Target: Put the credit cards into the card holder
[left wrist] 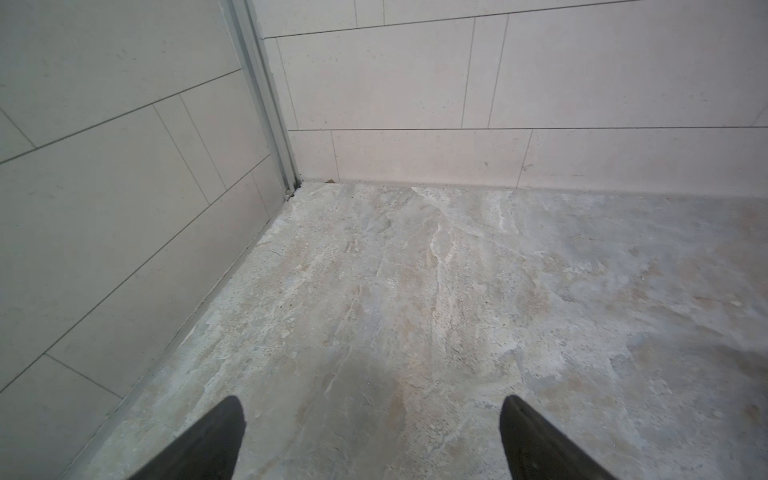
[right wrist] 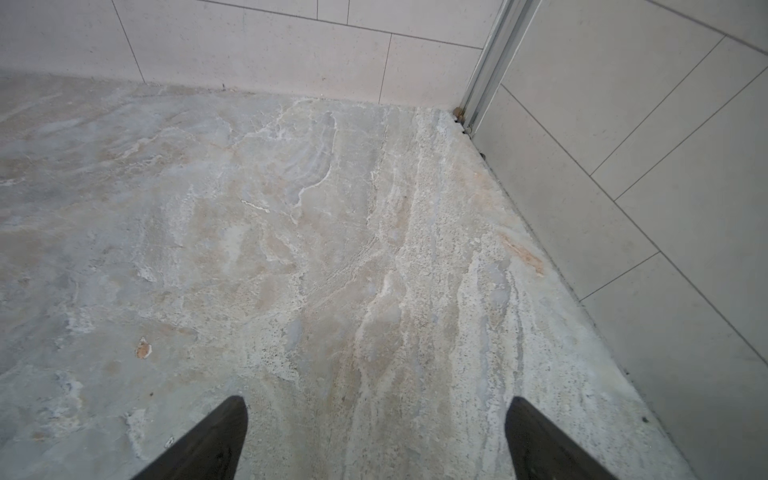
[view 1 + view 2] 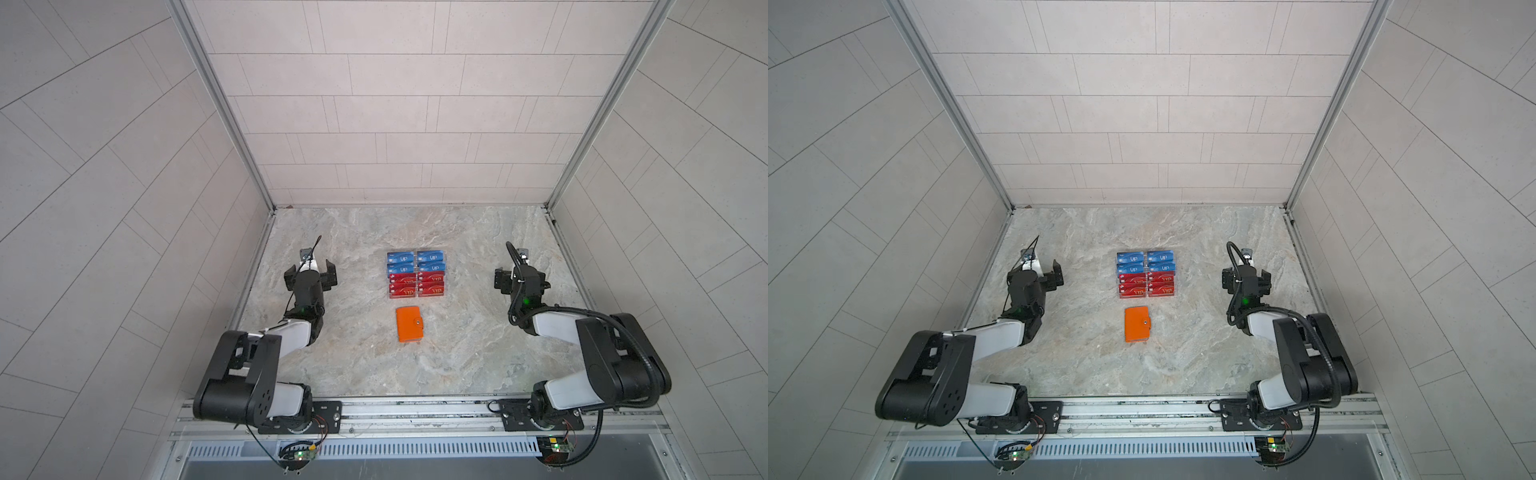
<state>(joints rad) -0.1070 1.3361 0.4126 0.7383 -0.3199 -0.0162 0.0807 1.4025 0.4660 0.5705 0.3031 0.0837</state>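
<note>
Orange card holder (image 3: 409, 324) near credit cards (image 3: 416, 273)

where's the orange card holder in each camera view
In a top view: card holder lies mid-table, just below the credit cards.
In a top view: same spot, slightly further left.
Left wrist: not in it.
Right wrist: not in it.
Shared landmark: the marbled table.
</note>
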